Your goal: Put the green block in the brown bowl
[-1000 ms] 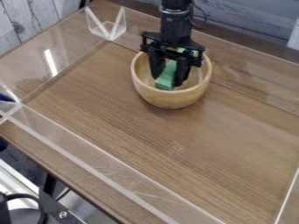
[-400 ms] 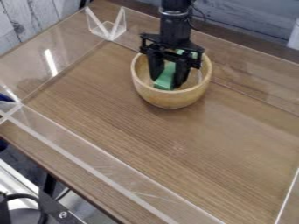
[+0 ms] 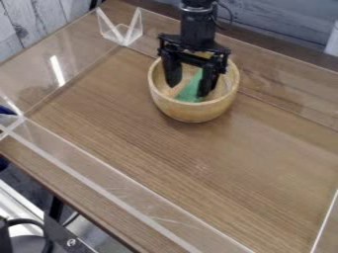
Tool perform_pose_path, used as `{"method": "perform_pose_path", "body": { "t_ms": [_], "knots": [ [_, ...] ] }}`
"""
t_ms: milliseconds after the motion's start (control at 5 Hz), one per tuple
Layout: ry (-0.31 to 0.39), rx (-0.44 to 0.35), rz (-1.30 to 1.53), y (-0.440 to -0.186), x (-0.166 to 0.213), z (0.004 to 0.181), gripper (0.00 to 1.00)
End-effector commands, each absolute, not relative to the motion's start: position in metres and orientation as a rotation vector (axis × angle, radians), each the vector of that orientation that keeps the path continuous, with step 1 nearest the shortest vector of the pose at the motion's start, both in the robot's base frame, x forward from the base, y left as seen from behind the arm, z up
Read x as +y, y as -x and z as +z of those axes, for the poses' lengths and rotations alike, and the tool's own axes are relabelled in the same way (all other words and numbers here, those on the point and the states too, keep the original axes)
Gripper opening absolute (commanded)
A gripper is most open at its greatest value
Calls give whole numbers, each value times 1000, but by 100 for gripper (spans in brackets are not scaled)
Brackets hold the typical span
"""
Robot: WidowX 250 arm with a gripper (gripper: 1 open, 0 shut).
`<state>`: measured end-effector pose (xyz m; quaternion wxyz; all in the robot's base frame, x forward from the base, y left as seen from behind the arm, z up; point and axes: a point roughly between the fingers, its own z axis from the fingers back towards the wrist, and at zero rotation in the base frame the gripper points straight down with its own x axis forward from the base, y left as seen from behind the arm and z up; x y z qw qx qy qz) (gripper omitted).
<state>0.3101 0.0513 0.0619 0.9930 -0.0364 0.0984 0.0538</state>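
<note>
1. Table [image 3: 172, 168]: the broad brown wooden top looks the same to us as in the earlier frames, with clear tape strips along its left side.

2. Brown bowl [image 3: 196, 111]: we find it where it stood a moment ago, upright on the table toward the far side of our view. Its pale inside now shows more on the left, below the gripper.

3. Gripper [image 3: 195, 61]: black, over the far part of the bowl. In the earlier frames its two fingers stood close in about the green block; now we see them spread wide, one toward each side of the bowl's opening. We record it as released, with nothing held between the fingers.

4. Clear angular object [image 3: 121, 27]: transparent, near the table's far left edge, well apart from the bowl. We note no shift in it.

5. Green block [image 3: 192, 87]: inside the brown bowl, between the spread fingers and apart from them as far as we can see. It lies at a slant. Whether its upper end leans on the bowl's wall, we cannot tell.
</note>
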Motion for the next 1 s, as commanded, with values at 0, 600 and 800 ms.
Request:
{"method": "perform_pose_path", "body": {
  "t_ms": [0,600,800],
  "knots": [
    [72,68,114,-320,58,107,100],
    [75,-40,227,-301,122,169,100],
    [65,-38,273,-293,151,168,100]
  ]
}}
